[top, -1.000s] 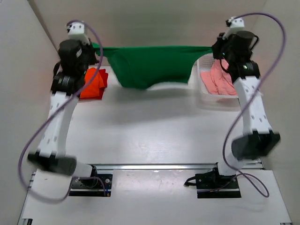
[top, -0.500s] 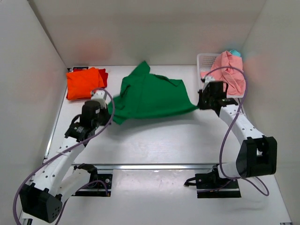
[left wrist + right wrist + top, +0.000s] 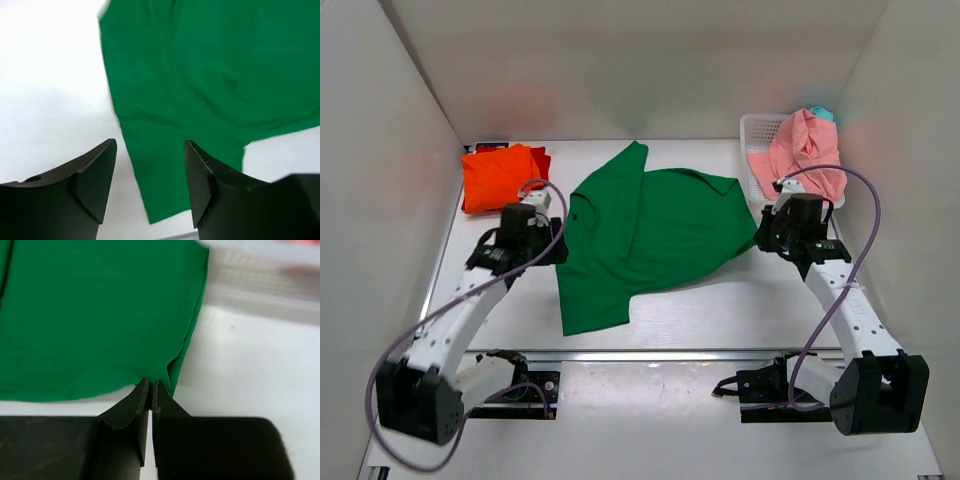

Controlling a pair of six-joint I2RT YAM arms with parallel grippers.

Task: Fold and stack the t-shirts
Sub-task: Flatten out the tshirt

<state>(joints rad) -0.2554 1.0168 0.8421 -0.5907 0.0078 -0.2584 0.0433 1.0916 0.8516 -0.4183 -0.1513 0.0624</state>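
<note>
dark green t-shirt [image 3: 650,240] lies spread out mid-frame on the white surface [image 3: 720,320]. left jaws stand spread at its left edge; right jaws pinch its right edge. orange t-shirt [image 3: 498,177] sits folded upper left, salmon pink t-shirt [image 3: 805,150] in the basket [image 3: 752,128] upper right.

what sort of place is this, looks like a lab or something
Probably a robotics lab test cell, not a home: a white table boxed in by blank white walls, a left arm and right arm bolted at its near edge, and a green t-shirt spread between them.
</note>
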